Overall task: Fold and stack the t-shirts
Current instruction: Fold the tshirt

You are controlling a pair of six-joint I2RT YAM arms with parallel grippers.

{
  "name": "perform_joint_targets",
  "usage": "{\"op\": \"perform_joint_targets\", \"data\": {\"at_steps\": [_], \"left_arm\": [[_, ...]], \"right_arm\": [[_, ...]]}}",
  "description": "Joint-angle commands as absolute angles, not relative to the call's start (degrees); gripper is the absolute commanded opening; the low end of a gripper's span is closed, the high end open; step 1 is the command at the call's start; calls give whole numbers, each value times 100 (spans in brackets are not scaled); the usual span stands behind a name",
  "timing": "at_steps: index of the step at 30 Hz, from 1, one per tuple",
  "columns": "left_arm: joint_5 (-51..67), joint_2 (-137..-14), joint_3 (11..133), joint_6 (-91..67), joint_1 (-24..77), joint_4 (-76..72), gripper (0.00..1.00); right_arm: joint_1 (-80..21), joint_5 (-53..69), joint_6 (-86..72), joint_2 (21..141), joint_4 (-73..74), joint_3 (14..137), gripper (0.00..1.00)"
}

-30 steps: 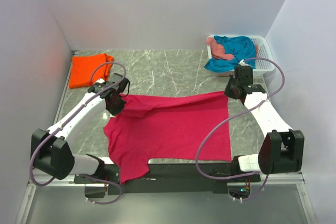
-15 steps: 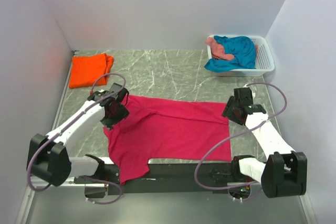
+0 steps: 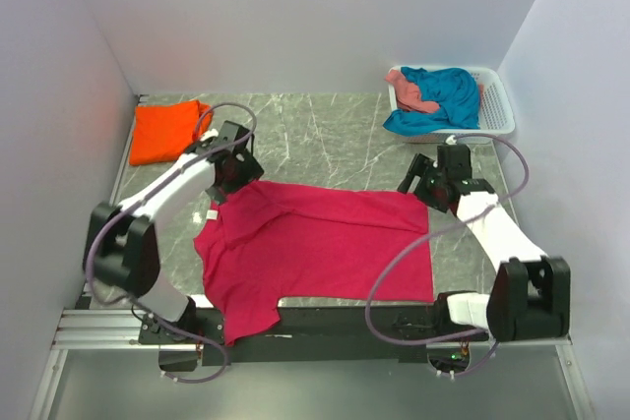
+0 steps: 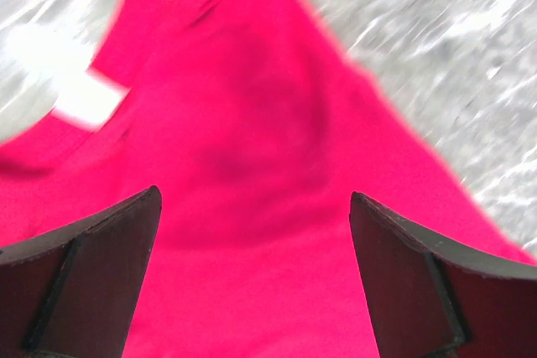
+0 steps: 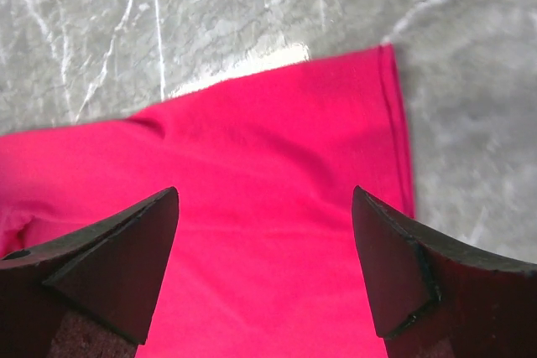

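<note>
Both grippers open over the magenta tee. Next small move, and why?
Probably lower both and pinch its far edge: the left gripper and right gripper hang open over that edge, and the magenta t-shirt lies only partly folded.

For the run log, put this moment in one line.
left gripper: open over pink shirt | right gripper: open over its far corner | pink shirt: partly folded on table | orange shirt: folded, far left
</note>
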State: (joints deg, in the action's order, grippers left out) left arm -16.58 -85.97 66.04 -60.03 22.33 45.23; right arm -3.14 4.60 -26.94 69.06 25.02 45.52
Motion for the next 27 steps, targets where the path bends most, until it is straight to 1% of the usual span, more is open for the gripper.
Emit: {"op": "perform_joint_targets", "data": {"at_steps": [1,5,9,17,18,20,23,27], "left_arm": [[-1424,-9209,6996,-5485,1952,3719,99],[-1091,-10061,7128,-5335,1574,3376,99],[-730,-10292,6821,-5203,1363,2813,99],[-651,-10924,6969,-5124,1160,2795,100],[-659,-10986,7057,-5115,1125,2786,99],[-659,-11188,7267,-5080,1090,2830,99],[-677,-11504,7566,-5071,1002,2900,99],[-589,-11900,8287,-5010,862,2996,100]], "right_arm": [[-352,677,-2637,7478,1952,4860,90],[-343,617,-2768,8181,1828,5001,89],[-334,466,-2857,8796,1784,5045,89],[-272,501,-2839,9641,1767,5343,89],[-255,492,-2848,9781,1784,5387,89],[-229,527,-2821,9948,1810,5563,86],[-158,493,-2830,10054,1889,5826,86],[-53,228,-2804,10327,2153,6353,88]]}}
